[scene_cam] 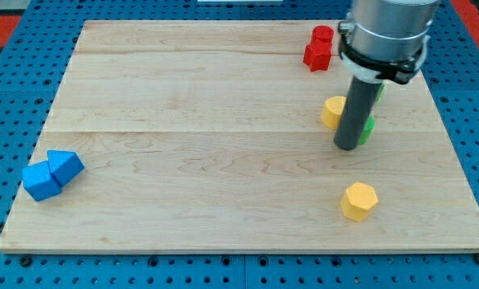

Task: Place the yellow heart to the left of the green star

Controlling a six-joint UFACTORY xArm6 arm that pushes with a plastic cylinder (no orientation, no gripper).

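Observation:
The yellow heart [332, 111] lies on the wooden board [191, 144] at the view's right, partly hidden behind my rod. The green star [370, 127] is mostly hidden behind the rod; only a green sliver shows higher up, with a round green block at the rod's right side. My tip [348, 147] rests on the board just below and between the heart and the round green block, close to both.
A yellow hexagon [359, 201] lies below the tip near the board's bottom right. Two red blocks [319, 48] sit at the view's top right. Two blue blocks [51, 173] sit at the left edge. Blue pegboard surrounds the board.

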